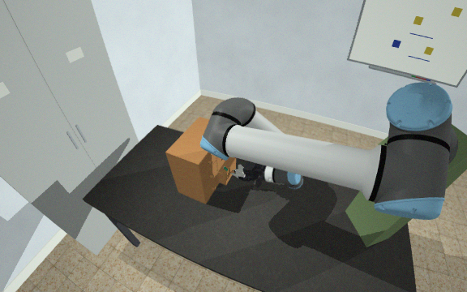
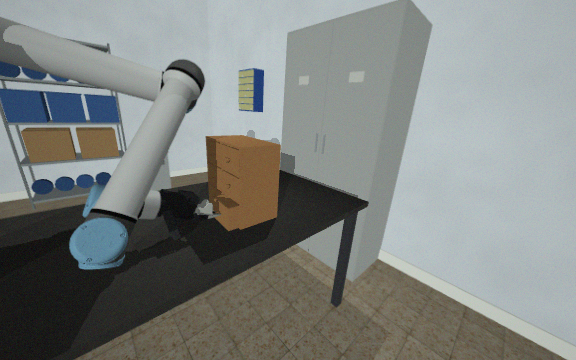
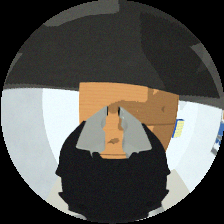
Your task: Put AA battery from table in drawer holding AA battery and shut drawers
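Note:
The orange wooden chest stands upright on the table. One low drawer stands partly out; it also shows in the exterior view, partly hidden. A small green object shows inside the open drawer; I cannot tell whether it is one battery or more. My gripper is at this drawer's front, its fingers nearly together and, as far as I can tell, shut on the knob, which they mostly hide. The other fronts that show look flush. No battery shows on the table; the arm covers part of it.
The black table ends a short way behind the chest, near the grey cabinet. My forearm and elbow hang over the chest in the top view. A green block lies under the arm's base.

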You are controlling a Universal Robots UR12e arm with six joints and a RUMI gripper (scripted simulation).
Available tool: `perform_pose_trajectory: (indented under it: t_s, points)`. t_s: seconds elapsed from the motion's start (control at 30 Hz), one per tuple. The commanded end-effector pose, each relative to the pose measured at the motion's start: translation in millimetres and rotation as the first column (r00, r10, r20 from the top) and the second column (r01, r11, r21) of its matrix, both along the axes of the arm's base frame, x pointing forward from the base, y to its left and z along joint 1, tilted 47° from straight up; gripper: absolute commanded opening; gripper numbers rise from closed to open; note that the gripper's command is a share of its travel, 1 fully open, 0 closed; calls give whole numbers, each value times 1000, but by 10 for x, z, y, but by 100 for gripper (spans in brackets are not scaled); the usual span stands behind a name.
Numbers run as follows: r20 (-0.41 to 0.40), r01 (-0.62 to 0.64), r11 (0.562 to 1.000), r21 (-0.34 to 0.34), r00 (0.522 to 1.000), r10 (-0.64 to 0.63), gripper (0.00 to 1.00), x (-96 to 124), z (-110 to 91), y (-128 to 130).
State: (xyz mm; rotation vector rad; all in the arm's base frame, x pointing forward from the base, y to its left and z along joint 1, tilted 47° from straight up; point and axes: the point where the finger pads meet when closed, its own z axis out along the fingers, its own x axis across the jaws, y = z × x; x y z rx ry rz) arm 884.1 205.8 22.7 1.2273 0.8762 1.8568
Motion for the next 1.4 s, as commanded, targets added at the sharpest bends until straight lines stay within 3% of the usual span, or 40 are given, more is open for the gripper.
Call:
perform_pose_trajectory:
  t_s: [0.0, 1.37]
  points:
    - [0, 0, 1000, 0, 1000, 0, 7, 25, 22, -4]
    - [0, 0, 1000, 0, 1000, 0, 7, 239, 175, -14]
